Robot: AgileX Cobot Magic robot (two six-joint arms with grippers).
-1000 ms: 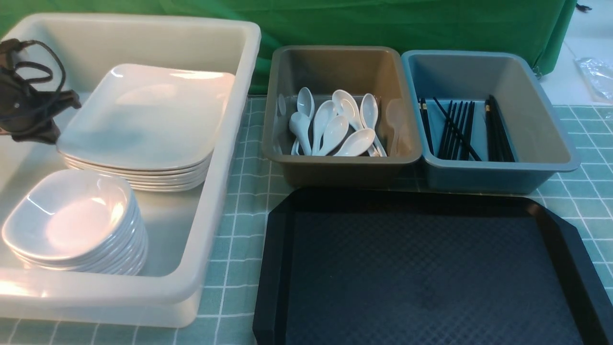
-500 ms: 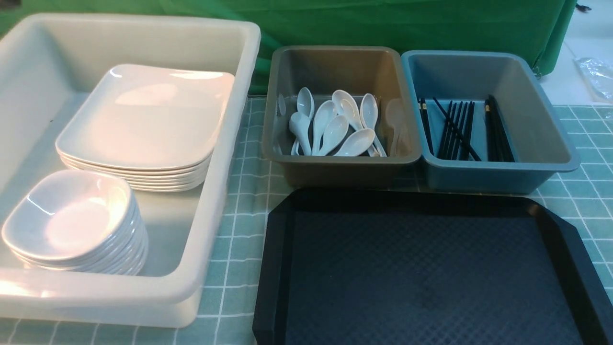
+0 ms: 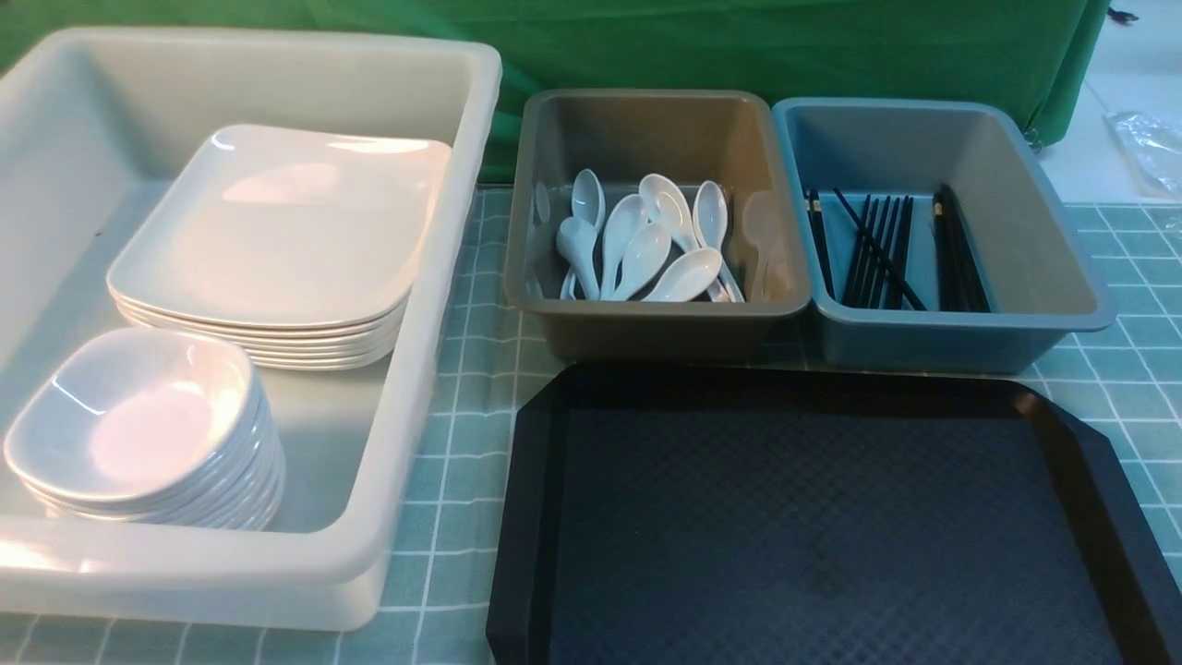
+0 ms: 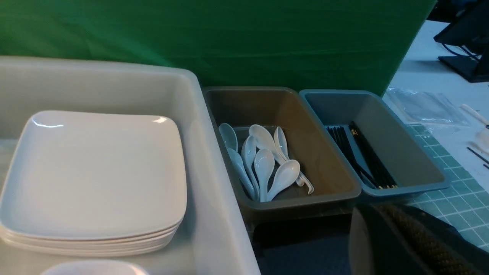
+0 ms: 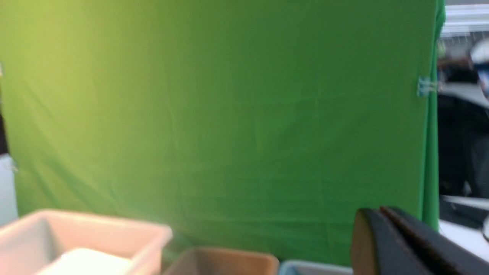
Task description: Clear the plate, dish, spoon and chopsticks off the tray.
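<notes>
**Tray looks all cleared**

Tray [image 3: 822, 517], the big black one, sits at the near edge of the checked cloth [image 3: 462, 443], and nothing lies on its bumpy floor. So the job looks finished, as far as the pictures show.

Left of it is the big white tub [image 3: 443, 277]. The plate [image 3: 277, 222] sits on top of a stack by the tub's far wall, and the small dishes [image 3: 138, 425] are stacked in its near corner.

Behind the tray's far edge is the grey tub [image 3: 646, 120] with the spoons [image 3: 646, 245] in a heap. Touching its right side is the blue tub [image 3: 923, 139] with the chopsticks [image 3: 886, 249] lying flat.

Both arms are away from the tubs. The left gripper [image 4: 401, 240] has its fingers together and holds nothing. The right gripper [image 5: 386, 236] is pressed together too, with nothing in it.
</notes>
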